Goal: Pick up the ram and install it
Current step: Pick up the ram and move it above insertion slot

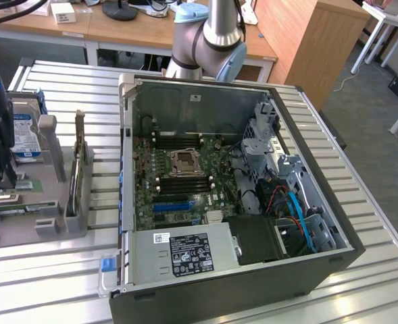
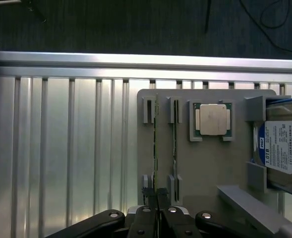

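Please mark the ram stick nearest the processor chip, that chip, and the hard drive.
ram stick (image 2: 174, 144), wrist view, middle of its thin edge.
processor chip (image 2: 212, 119), wrist view, centre of silver lid.
hard drive (image 2: 284, 148), wrist view, its white label.

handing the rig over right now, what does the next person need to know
Pincer: shut, tips at one end of the ram; whether it actually pinches the stick is not clear.
Ram: standing on edge in the grey holder, with a second stick beside it.
Computer case: open, to the exterior view's right of the holder, motherboard exposed.
Done: pincer is at the ram.
Left: ram not yet lifted out of the holder, not yet installed in the case.
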Controlling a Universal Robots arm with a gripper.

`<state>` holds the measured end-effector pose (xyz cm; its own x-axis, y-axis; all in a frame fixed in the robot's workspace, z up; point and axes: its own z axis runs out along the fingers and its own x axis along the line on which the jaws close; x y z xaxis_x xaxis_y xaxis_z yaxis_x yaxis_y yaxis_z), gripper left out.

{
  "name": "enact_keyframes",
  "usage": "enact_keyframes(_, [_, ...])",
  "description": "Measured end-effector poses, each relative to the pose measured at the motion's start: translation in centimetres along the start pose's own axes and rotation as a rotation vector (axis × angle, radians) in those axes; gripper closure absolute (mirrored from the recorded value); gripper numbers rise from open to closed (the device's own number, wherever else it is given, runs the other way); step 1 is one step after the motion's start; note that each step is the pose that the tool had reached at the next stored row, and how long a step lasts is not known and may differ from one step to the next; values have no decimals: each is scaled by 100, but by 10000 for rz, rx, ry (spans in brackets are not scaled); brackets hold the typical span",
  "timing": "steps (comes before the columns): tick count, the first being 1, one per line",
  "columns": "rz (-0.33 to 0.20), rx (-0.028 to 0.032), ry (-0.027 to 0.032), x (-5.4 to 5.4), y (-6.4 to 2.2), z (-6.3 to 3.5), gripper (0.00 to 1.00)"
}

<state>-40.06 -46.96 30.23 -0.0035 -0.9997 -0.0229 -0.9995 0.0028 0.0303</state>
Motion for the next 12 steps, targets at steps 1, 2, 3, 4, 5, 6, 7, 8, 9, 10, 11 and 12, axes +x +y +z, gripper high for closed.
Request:
enact_keyframes(1, [0, 0, 0, 0, -1, -7, 88])
enact_keyframes(2, [0, 0, 0, 0, -2, -14, 88])
enact_keyframes(3, [-1, 0, 0, 0, -3, -21, 88])
enact_keyframes(4, [0, 0, 0, -1, -4, -29, 88])
enact_keyframes(5, [0, 0, 1, -1, -5, -37, 88])
enact_keyframes(6, [0, 0, 0, -1, -6, -45, 88])
enact_keyframes(7, [0, -1, 1, -1, -8, -56, 88])
enact_keyframes(8, [0, 1, 0, -1, -9, -65, 88])
enact_keyframes(9, [0, 0, 0, -2, -10, -74, 88])
enact_keyframes(10, [0, 0, 0, -2, -12, -83, 88])
enact_keyframes(11, [-1, 0, 0, -2, -13, -92, 88])
enact_keyframes(12, [0, -1, 0, -2, -15, -103, 88])
